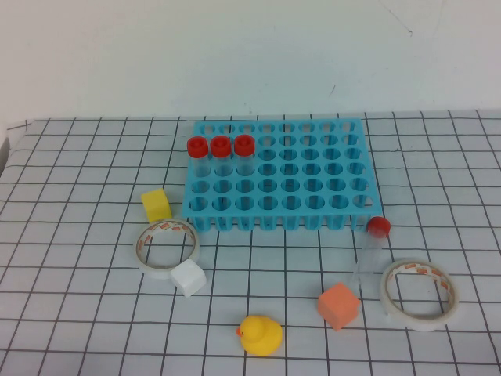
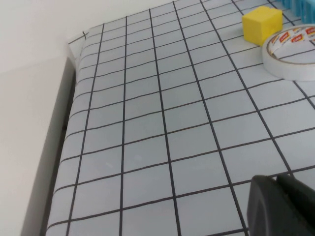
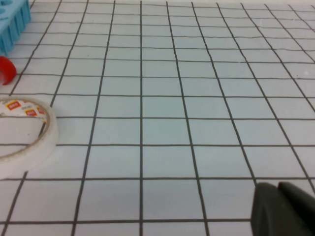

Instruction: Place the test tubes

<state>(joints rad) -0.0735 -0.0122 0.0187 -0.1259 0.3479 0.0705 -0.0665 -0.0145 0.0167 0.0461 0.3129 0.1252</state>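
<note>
Three tubes (image 1: 221, 155) stand at the rack (image 1: 313, 188)'s left; a fourth tube (image 1: 369, 247) lies off its near right corner. The left gripper (image 2: 278, 199) and right gripper (image 3: 280, 206), closed and empty, hang well clear on either side of the rack.

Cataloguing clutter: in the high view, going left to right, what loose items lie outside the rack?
Yellow cube, left tape roll, white cube, duck, orange cube, red-capped tube, right tape roll. Left gripper and right gripper, both shut, low over the table's sides, outside this view.

No print is legible. Red-orange labels line the tape roll (image 2: 284, 66) beyond the left gripper (image 2: 278, 197). A second roll (image 3: 43, 141) beyond the right gripper (image 3: 280, 202) bears the same.
</note>
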